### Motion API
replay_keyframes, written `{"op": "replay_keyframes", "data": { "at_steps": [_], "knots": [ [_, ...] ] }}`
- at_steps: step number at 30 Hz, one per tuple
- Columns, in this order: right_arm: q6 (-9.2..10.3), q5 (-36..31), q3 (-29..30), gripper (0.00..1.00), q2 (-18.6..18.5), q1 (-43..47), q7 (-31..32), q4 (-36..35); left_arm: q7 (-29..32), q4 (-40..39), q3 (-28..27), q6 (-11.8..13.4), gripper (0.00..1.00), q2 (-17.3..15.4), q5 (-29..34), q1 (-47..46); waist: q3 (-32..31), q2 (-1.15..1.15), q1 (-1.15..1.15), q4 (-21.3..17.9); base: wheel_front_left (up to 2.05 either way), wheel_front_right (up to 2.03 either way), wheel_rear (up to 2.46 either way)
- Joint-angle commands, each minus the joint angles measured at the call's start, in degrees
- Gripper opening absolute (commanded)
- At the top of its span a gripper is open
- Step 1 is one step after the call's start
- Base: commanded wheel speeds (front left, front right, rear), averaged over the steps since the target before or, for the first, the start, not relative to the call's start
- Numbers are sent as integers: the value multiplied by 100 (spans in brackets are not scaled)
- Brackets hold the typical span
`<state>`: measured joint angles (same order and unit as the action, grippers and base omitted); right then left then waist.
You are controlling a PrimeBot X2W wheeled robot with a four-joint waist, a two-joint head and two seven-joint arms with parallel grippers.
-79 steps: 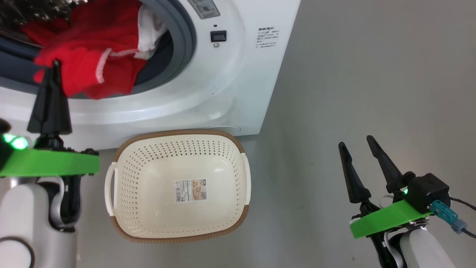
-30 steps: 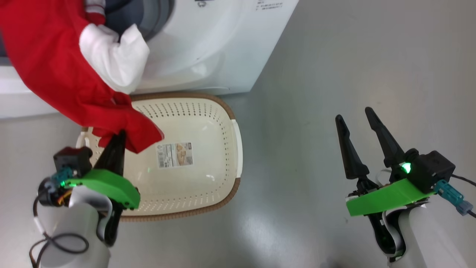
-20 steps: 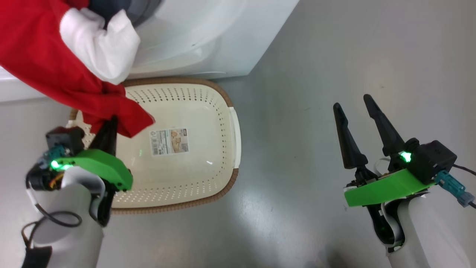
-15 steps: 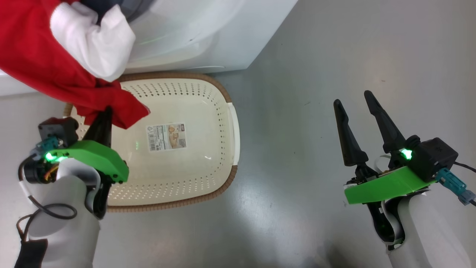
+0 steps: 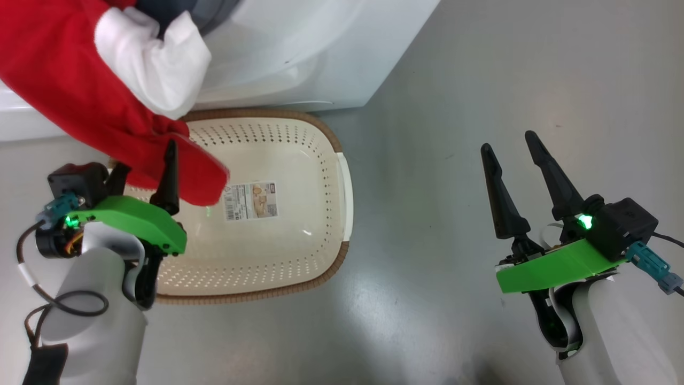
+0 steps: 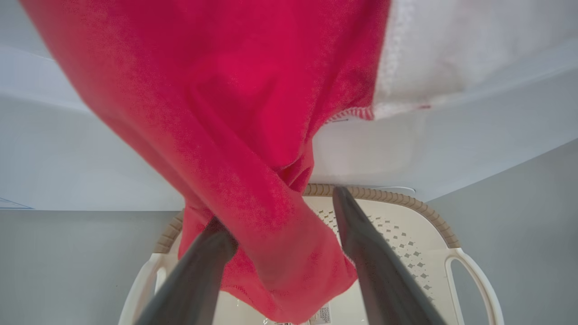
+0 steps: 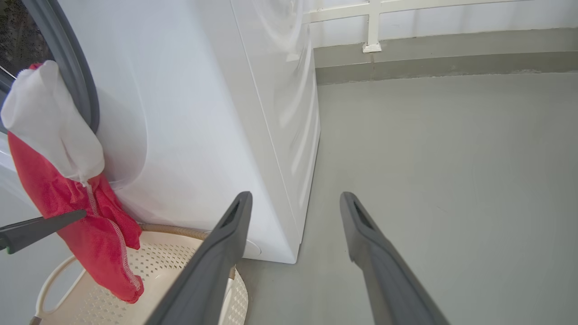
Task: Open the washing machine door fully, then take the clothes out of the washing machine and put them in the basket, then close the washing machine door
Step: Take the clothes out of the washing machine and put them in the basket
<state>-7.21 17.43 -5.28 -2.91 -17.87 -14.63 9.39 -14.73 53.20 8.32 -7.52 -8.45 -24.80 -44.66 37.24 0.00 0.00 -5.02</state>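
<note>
Now, left gripper [image 6: 280, 211]: fingers spread, clothes [image 5: 64, 91] hanging loose between them, basket [image 5: 299, 160] beneath.
right gripper [image 5: 510, 141]: fingers apart, empty.
handling: soft, light, limp; probably best pinched at a bunched fold.

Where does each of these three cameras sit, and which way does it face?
Head view: on the head, looking down at basket, floor and both open jaws.
Left wrist view: on the left wrist, along its fingers at the red jersey hanging over the basket.
Right wrist view: on the right wrist, past its fingers at the washing machine and floor.
Shared: red jersey and basket.
</note>
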Motion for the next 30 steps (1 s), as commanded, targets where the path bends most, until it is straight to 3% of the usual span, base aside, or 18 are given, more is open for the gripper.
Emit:
{"op": "replay_keyframes", "data": {
  "at_steps": [1,8,30],
  "knots": [
    [-28,-60,-107,100,3,56,-37,-98,-27,-182,-174,3,100,-179,-2,222,-79,0,0,48,0,0,0],
    [-28,-123,-58,100,3,135,-37,-76,-27,-712,-324,3,100,-143,162,506,-251,0,0,147,0,0,0],
    [-28,-269,144,100,3,471,-37,-14,-27,-3446,-1168,3,100,13,981,2049,-802,0,0,468,0,0,0]
  ]
}}
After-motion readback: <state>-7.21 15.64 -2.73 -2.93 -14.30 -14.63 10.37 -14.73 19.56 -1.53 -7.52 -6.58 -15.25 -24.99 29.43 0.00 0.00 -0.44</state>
